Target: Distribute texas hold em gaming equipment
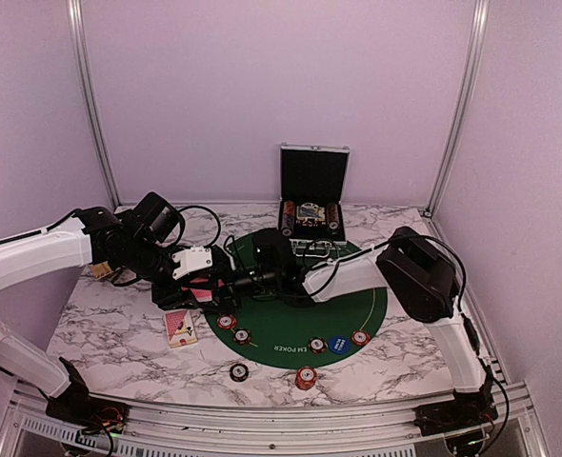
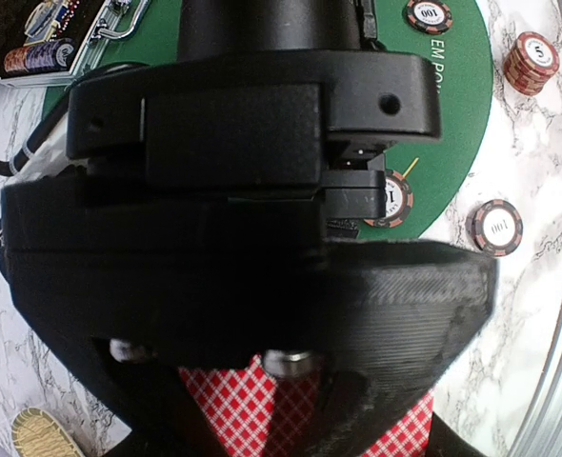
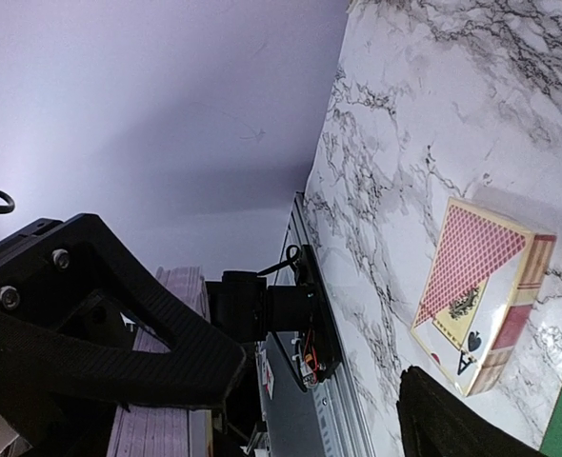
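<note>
My left gripper (image 1: 202, 289) is shut on red-backed playing cards (image 2: 226, 411), whose checked backs show between its fingers (image 2: 357, 419). My right gripper (image 1: 228, 282) reaches in from the right and hangs right in front of the left one, filling the left wrist view (image 2: 252, 143). Its jaws stand wide apart (image 3: 324, 381) around the same cards. A card box (image 1: 181, 327) with a red back and an ace lies on the marble (image 3: 481, 295). Red-and-white chips (image 1: 226, 322) (image 1: 305, 378) and a blue disc (image 1: 338, 345) lie along the mat's near edge.
The round green felt mat (image 1: 357, 300) covers the table's middle. An open black case (image 1: 312, 205) with more chips stands at the back. A woven basket (image 2: 38, 433) sits at the left. A dark chip (image 1: 238, 371) lies near the front rail (image 1: 262, 414).
</note>
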Controlling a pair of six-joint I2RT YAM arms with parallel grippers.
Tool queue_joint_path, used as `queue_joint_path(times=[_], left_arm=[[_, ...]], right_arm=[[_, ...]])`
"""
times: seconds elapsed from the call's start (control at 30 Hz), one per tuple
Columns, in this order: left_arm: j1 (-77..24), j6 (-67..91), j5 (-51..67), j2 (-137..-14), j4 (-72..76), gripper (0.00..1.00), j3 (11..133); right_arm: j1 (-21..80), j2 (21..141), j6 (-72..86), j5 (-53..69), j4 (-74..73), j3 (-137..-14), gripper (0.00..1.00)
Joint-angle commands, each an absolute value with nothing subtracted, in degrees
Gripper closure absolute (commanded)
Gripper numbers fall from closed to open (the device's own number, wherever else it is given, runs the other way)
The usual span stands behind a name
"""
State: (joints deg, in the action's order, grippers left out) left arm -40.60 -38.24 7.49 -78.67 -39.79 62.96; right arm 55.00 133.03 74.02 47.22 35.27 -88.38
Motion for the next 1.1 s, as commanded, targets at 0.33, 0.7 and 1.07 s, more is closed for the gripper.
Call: queue_joint_path(times=[0.33, 0.7, 1.07], left_arm=[[-40.3, -39.0, 8.5, -77.6, -39.5, 1.0, 64.3], [-40.3, -38.9, 8.5, -77.6, -39.5, 1.0, 64.1], [-40.3, -38.8, 8.3, -77.6, -39.5, 1.0, 63.8]], right_arm=[[53.7, 130.2, 73.2, 45.2, 34.1, -85.2, 0.25], [52.2, 125.3, 71.0, 44.3, 32.7, -81.3, 0.29], [51.5, 121.6, 70.2, 44.2, 32.5, -79.0, 0.54]])
